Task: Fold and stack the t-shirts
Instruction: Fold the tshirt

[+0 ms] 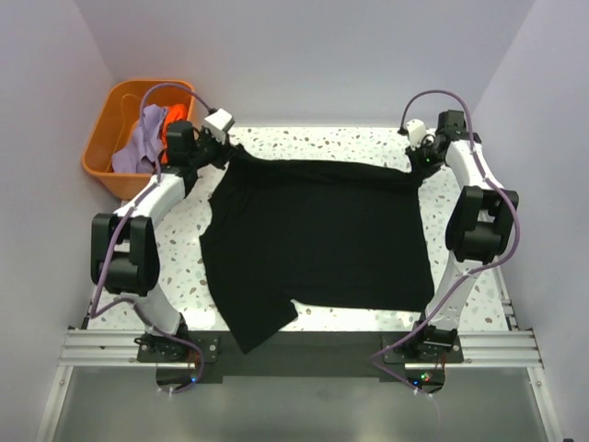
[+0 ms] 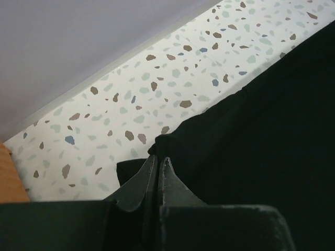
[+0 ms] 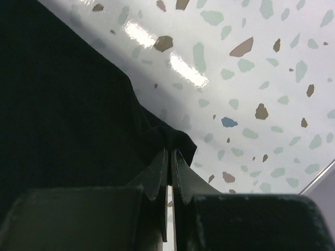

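From above and behind the arms, the black t-shirt (image 1: 317, 244) lies spread on the desk (image 1: 184, 249), mostly flat, with one sleeve hanging over the near edge. The left end effector (image 1: 225, 153) sits at its far left corner and the right end effector (image 1: 417, 171) at its far right corner, the far hem drawn into a line between them. I see no fold in it yet and no stack anywhere. A lavender t-shirt (image 1: 136, 147) sits crumpled in the orange tub (image 1: 99, 161) off the far left corner of the desk, with what may be an orange one beside it, hard to separate from the tub's own colour. By my reckoning the job is at its start: this shirt is laid out for its first fold, and the others wait their turn.

Looking along the left wrist, the left end effector (image 2: 158, 161) has its fingers pressed together on a pinch of the black t-shirt (image 2: 261, 136), whose edge runs away across the speckled desk (image 2: 157, 78). A sliver of the tub (image 2: 9, 178) is cut off at the left border.

Looking along the right wrist, the right end effector (image 3: 170, 155) is likewise clamped on a bunched corner of the black t-shirt (image 3: 68, 104), with glossy desk (image 3: 251, 73) beyond. How much cloth sits between either pair of fingers I cannot make out; it is black against black.
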Controlling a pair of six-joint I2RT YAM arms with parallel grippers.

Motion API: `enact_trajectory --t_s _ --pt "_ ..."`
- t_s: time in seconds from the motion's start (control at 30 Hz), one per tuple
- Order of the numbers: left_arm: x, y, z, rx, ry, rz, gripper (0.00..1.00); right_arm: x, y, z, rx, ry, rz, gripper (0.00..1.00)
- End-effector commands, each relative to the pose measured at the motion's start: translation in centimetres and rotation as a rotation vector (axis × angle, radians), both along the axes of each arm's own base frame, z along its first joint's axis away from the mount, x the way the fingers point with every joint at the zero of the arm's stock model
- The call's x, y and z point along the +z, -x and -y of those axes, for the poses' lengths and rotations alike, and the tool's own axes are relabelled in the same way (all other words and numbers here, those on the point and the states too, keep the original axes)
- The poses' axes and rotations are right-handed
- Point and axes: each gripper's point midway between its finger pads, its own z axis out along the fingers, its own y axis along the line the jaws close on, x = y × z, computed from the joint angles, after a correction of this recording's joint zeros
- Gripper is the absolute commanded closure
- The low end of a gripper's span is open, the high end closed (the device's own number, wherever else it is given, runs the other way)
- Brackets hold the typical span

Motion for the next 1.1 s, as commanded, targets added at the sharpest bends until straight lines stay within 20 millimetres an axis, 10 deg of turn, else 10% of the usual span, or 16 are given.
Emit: enact_trajectory --t_s 0.0,0.43,1.07 --pt "3.1 2.1 -0.4 -0.018 -0.03 0.088 1.0 2.3 1.5 -0.4 0.092 0.005 0.043 1.0" --pt "-4.0 12.8 -0.1 -0.033 -0.133 -0.159 1.0 -0.7 4.4 0.0 0.152 0.043 -0.04 1.0" --pt "-8.8 16.1 -0.3 -0.1 -0.234 -0.304 0.99 -3.2 7.5 0.2 0.214 0.079 -0.125 1.0"
